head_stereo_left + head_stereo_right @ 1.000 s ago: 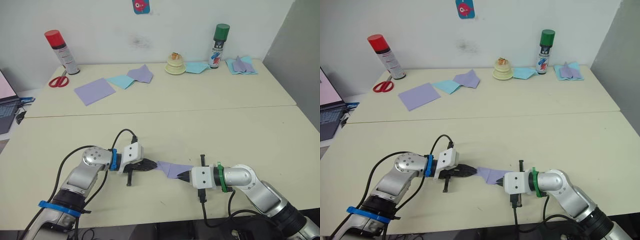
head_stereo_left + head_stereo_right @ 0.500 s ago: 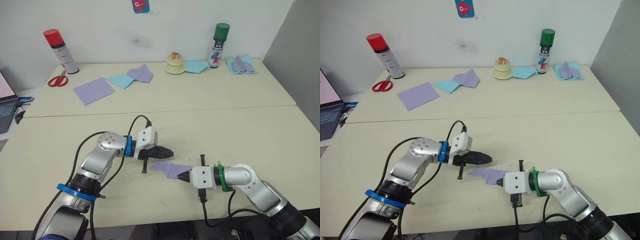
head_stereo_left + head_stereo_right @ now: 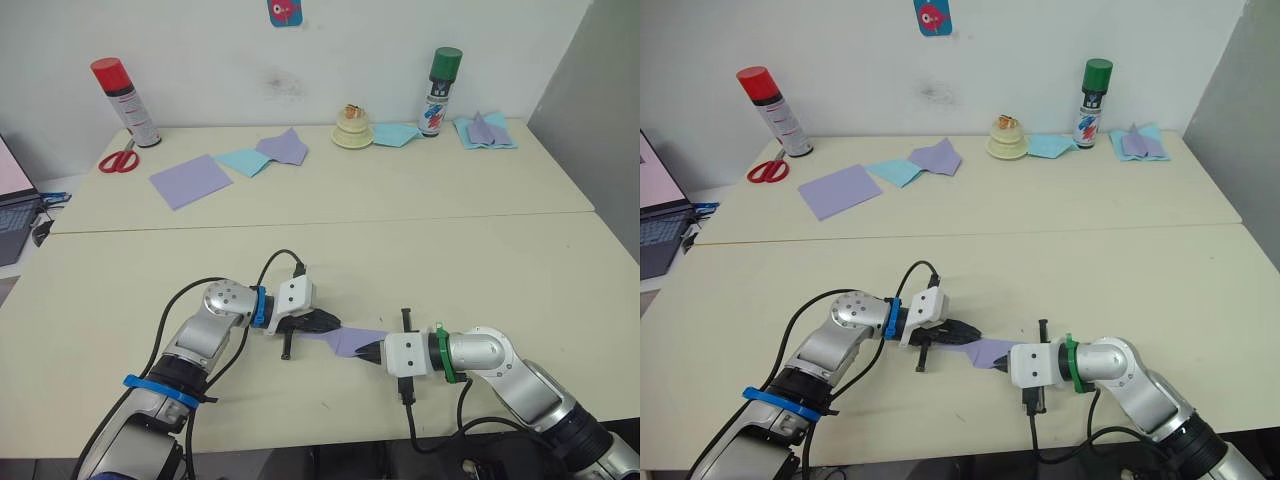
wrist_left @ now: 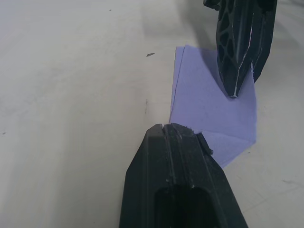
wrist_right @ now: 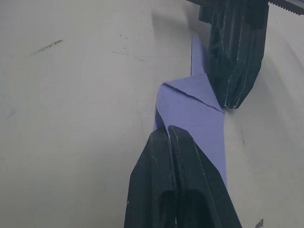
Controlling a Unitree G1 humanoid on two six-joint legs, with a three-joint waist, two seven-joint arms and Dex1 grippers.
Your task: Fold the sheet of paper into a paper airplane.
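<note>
No readable text anywhere

The green-capped spray can (image 3: 436,93) had a printed label and the wall sticker (image 3: 284,12) maybe a picture, but neither was legible.

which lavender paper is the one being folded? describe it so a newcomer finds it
On the near table, between the left gripper and the right gripper, lies the sheet of paper. It is small, creased and pointed, unlike the flat lavender square at the far edge.
</note>
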